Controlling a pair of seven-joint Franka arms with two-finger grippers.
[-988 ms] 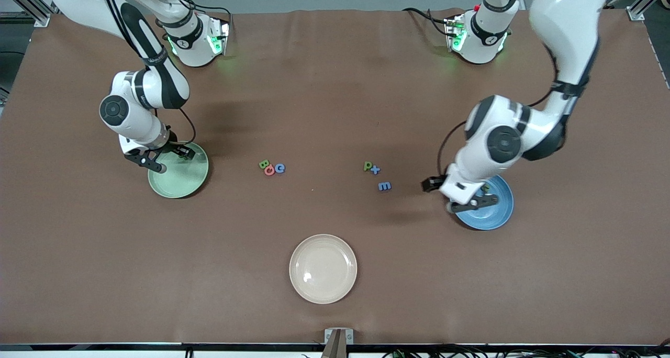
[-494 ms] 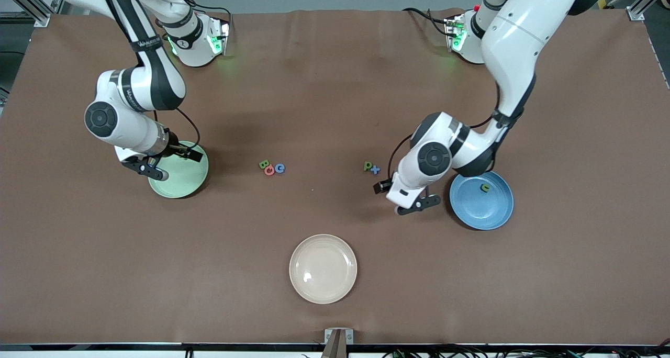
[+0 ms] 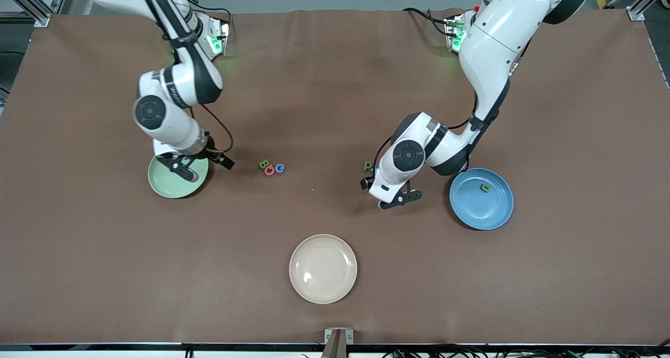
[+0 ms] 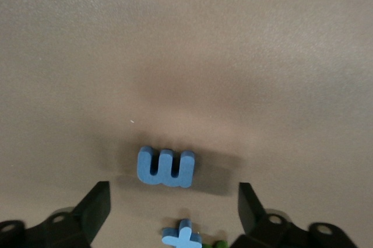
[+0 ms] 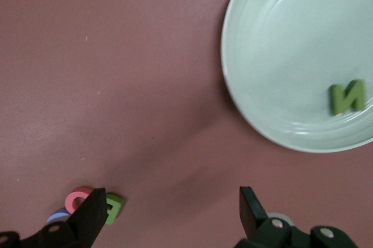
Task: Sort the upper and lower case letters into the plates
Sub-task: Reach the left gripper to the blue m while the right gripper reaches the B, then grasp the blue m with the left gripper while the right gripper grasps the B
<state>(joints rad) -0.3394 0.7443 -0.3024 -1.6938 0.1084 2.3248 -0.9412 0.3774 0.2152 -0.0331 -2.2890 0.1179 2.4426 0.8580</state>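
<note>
Eight toy letters (image 3: pixel 269 168) show across the views, with three plates (image 3: pixel 323 269) and two hands (image 3: pixel 396 198).

Left gripper (image 3: pixel 393 199) hangs low beside the blue plate (image 3: pixel 481 211), jaws spread; right gripper (image 3: pixel 194 167) likewise, over the green plate's (image 3: pixel 162 182) edge

A robotics lab — two white Franka arms (image 3: pixel 487 59) are bolted at one edge of a wide counter (image 3: pixel 335 274) covered in brown matting, their bases glowing with green status lights (image 3: pixel 213 43). Aluminium frame rails (image 3: pixel 641 4) stand at the corners, and loose cables (image 3: pixel 419 354) trail along the counter's near edge.
</note>
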